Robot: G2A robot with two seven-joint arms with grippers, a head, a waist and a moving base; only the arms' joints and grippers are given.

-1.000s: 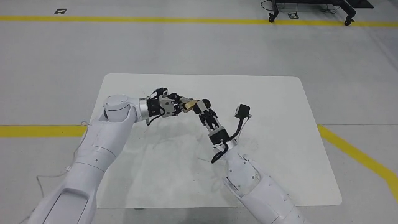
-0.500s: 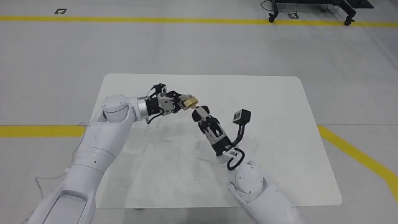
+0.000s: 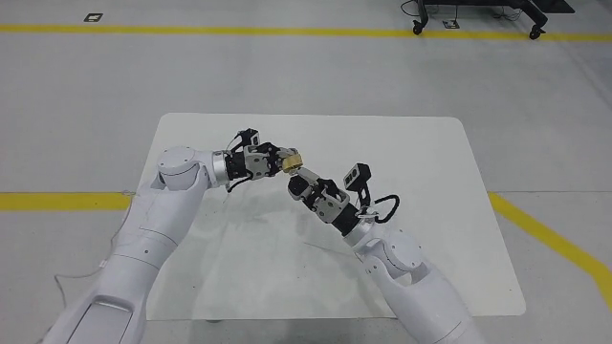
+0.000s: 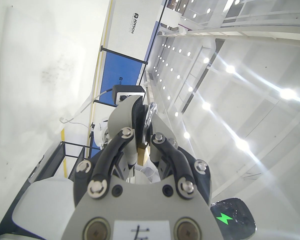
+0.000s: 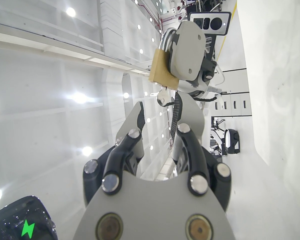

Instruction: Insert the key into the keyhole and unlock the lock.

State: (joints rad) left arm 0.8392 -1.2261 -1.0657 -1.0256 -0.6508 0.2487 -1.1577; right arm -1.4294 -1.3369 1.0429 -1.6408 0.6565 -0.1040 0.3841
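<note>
Fingers (image 5: 187,118) of the right jaws nearest, spread apart and gripping nothing, one either side of the key (image 5: 162,99); just beyond, blade apparently seated in the keyhole of the brass lock (image 5: 161,69), held up over the worktop (image 3: 430,172), a little left of middle; to the left, left jaws clamped on the lock's shackle. Likely the turning step: close squarely on the flat of the key head; twist about the blade's own axis, no sideways pull; brace the lock against the torque; watch the shackle (image 5: 165,38) for release; beware slipping off so small a head.
</note>
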